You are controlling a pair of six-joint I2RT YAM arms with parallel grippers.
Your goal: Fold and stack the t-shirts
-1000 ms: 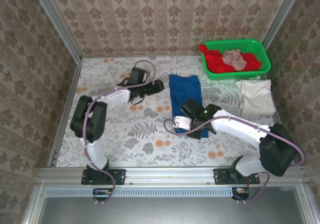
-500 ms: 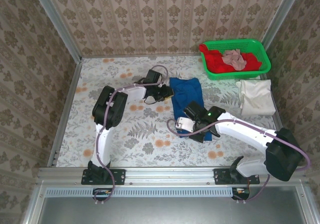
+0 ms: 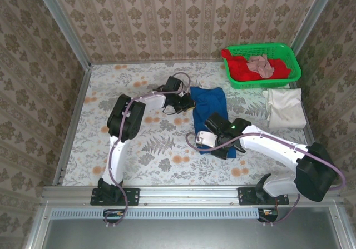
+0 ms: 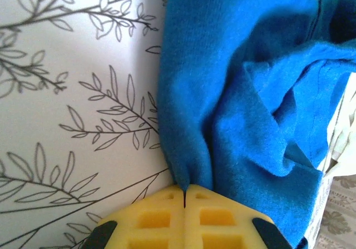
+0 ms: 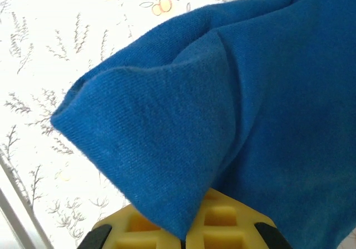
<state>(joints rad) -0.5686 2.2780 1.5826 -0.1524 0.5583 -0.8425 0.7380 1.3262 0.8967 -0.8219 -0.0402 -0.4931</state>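
Note:
A royal-blue t-shirt (image 3: 208, 105) lies folded lengthwise in the middle of the flowered table. My left gripper (image 3: 190, 101) is shut on the shirt's far left edge; in the left wrist view the blue cloth (image 4: 233, 93) is pinched between the yellow jaws at my left gripper (image 4: 184, 189). At the shirt's near end my right gripper (image 3: 214, 143) is shut on a corner of it, and the right wrist view has the blue cloth (image 5: 222, 110) draped over my right gripper (image 5: 183, 239). A folded cream-white t-shirt (image 3: 285, 108) lies at the right edge.
A green lattice basket (image 3: 289, 57) stands at the back right with red and pinkish cloth in it. Patterned walls close in the table on three sides. A metal rail runs along the near edge, where both arm bases are bolted.
My left arm has swung right from the open table to the blue shirt's far left edge and its gripper has shut on the cloth. The right gripper has kept its hold, shifting slightly.

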